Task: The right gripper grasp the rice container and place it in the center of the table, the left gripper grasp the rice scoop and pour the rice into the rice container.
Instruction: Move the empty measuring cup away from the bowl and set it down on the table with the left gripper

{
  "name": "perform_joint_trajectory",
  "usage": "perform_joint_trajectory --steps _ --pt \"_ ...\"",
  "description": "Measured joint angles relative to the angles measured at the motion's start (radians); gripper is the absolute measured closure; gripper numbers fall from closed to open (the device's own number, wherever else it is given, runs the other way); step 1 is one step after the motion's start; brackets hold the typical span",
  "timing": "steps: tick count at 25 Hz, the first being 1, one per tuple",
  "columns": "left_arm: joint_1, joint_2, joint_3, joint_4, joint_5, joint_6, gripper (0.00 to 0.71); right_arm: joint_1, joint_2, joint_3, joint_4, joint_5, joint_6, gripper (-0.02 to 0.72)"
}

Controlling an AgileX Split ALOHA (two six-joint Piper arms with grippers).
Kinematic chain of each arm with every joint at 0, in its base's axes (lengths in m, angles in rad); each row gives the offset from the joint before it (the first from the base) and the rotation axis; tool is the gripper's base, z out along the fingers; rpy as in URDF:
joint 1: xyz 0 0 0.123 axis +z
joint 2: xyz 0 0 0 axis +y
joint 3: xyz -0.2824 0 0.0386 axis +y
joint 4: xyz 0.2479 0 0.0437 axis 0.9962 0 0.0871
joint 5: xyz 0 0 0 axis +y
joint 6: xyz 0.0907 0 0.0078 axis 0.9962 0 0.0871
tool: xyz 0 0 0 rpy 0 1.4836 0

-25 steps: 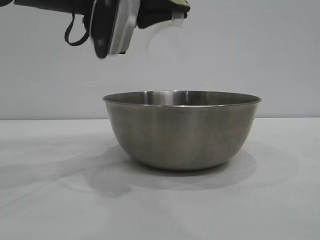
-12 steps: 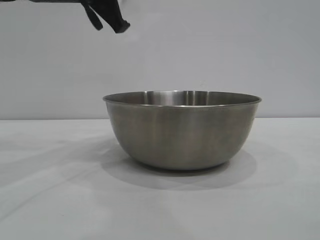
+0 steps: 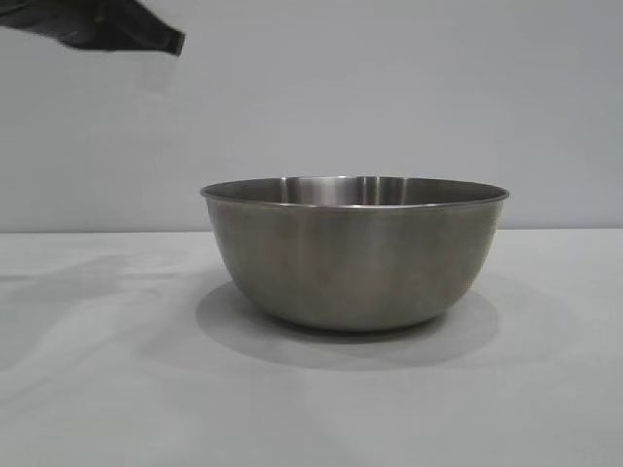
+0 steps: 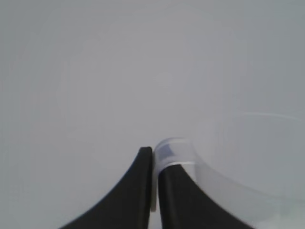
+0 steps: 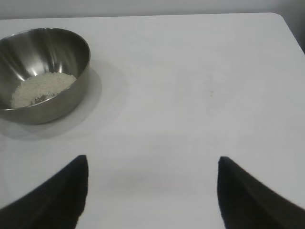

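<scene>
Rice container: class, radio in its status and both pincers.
Rice container standing on table, rice inside. Left pincer shut on rice scoop, high left of it. Right pincer open, standing off. Nothing obstructing.

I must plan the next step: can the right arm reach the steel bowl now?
Probably yes. The right end effector is open and faces the bowl across bare table; nothing lies between them.

Lab-like test setup — bare white table point(image 3: 97, 389), blank grey backdrop.
</scene>
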Motion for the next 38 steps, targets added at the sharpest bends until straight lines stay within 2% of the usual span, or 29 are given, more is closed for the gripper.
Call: perform_joint_trajectory --steps 5,10,19,33,34,35,36,38 --pt "0.000 0.000 0.118 -0.013 0.000 -0.121 0.710 0.000 0.000 0.000 0.000 0.000 0.000 0.219" --pt "0.002 0.022 0.173 -0.030 -0.002 -0.216 0.710 0.000 0.000 0.000 0.000 0.000 0.000 0.219" --pt "0.002 0.184 0.188 0.020 0.002 -0.331 0.710 0.000 0.000 0.000 0.000 0.000 0.000 0.219" --pt "0.002 0.235 0.188 0.061 -0.014 -0.368 0.710 0.000 0.000 0.000 0.000 0.000 0.000 0.219" --pt "0.002 0.237 0.188 0.063 -0.014 -0.368 0.663 0.000 0.000 0.000 0.000 0.000 0.000 0.219" --pt "0.002 0.239 0.188 0.063 -0.014 -0.368 0.663 0.000 0.000 0.000 0.000 0.000 0.000 0.219" --pt "0.002 0.241 0.188 0.065 -0.014 -0.368 0.587 0.000 0.000 0.000 0.000 0.000 0.000 0.219" --pt "0.002 0.241 0.188 0.066 -0.014 -0.368 0.512 0.000 0.000 0.000 0.000 0.000 0.000 0.219"
